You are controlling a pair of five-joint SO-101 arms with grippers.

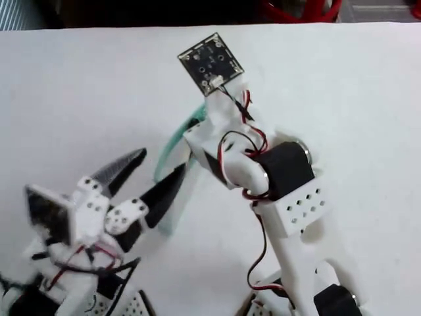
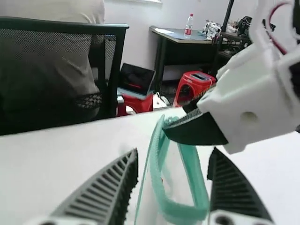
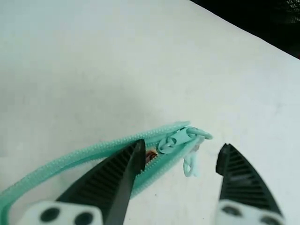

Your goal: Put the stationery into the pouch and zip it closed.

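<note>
Two arms meet over the pouch (image 1: 170, 146), a mint-green zip pouch that lies on the white table (image 1: 79, 79). The left arm (image 1: 85, 217) comes at the pouch's near end with its jaws spread wide and grasping nothing. From its wrist view, the pouch's green zip band (image 2: 168, 187) rises between the two ribbed black fingers (image 2: 108, 192); I cannot tell whether either finger touches the pouch. The right arm (image 1: 289, 191) hangs over the pouch's far end. Its jaws are likewise released, straddling the zip's end. The slider (image 3: 180, 138) and its pull tab (image 3: 190, 166) sit in the gap between the fingers (image 3: 110, 185). One finger crosses in front of the zip band. Just beside the slider something reddish-brown (image 3: 151, 154) shows in a small gap in the zip.
</note>
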